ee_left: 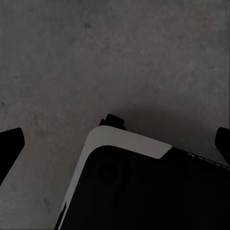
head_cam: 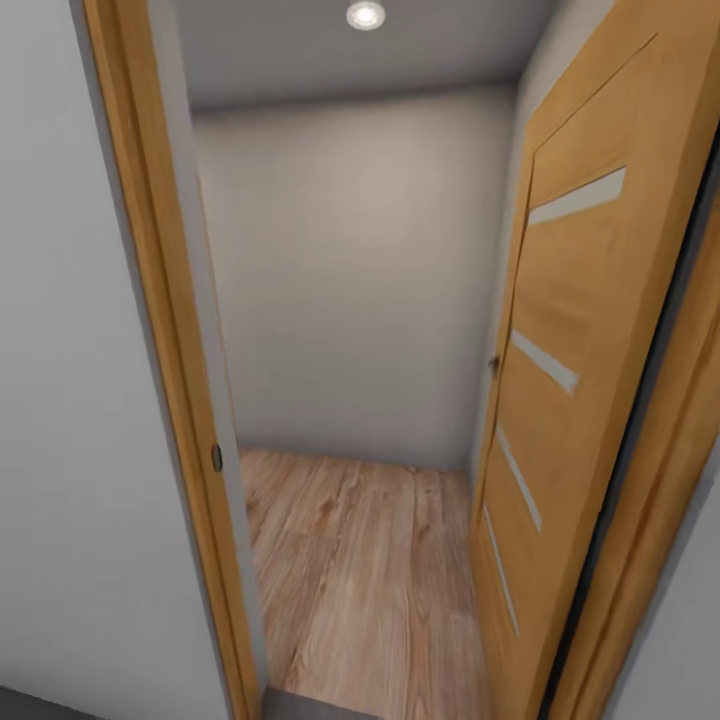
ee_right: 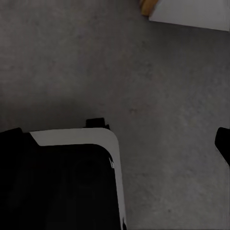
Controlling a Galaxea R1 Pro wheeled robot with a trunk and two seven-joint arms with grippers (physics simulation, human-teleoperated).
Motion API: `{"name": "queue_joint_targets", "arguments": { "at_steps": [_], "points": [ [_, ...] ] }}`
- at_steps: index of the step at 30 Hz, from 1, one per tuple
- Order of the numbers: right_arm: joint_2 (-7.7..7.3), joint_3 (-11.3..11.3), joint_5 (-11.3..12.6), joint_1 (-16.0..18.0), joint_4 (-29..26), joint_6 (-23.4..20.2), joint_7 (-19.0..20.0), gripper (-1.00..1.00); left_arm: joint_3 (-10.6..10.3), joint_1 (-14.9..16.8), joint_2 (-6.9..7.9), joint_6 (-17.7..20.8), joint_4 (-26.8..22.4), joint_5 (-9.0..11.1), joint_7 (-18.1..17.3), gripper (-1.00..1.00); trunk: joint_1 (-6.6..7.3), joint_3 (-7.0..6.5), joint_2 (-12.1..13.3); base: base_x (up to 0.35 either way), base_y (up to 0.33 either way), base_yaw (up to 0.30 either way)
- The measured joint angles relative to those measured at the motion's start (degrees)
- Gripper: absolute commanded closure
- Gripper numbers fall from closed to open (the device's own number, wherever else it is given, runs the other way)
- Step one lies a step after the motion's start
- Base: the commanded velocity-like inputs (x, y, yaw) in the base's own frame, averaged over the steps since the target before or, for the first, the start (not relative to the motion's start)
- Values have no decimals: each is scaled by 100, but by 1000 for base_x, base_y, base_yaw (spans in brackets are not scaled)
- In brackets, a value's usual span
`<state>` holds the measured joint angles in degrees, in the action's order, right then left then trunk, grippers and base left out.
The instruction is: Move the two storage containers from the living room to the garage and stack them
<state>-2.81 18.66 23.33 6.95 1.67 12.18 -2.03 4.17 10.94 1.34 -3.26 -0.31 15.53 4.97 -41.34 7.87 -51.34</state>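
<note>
The two storage containers are out of view. In the left wrist view my left gripper (ee_left: 115,148) hangs open over the dark grey floor (ee_left: 96,57), its dark fingertips (ee_left: 10,148) far apart with nothing between them. My right gripper (ee_right: 115,143) also stands open and empty above the same grey floor (ee_right: 167,96); one fingertip (ee_right: 223,143) shows at the frame's edge. Under both grippers lies my own black base with its white rim (ee_left: 129,141) (ee_right: 76,136).
I face a narrow doorway. A wooden door with glass slits (head_cam: 590,330) is swung open on the right, and the wooden frame (head_cam: 170,330) stands on the left. Beyond lie light wood planks (head_cam: 360,560) and a white wall (head_cam: 360,270). A frame corner (ee_right: 148,6) is close to my right arm.
</note>
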Motion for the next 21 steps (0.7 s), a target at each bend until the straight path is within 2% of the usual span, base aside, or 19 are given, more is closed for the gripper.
{"name": "queue_joint_targets", "arguments": {
  "at_steps": [5, 21],
  "points": [
    [-2, 19, -31, 0, 0, -7, 3, -100, -4, 0, 3, 8, 0, 0, 0, -100, 0, 0, 0, 316, -1, 14],
    [41, 106, -179, 0, 0, -12, 10, -100, 32, 0, -2, -52, 0, -15, -26, -100, -3, 0, 0, 0, 0, 0]
  ]
}}
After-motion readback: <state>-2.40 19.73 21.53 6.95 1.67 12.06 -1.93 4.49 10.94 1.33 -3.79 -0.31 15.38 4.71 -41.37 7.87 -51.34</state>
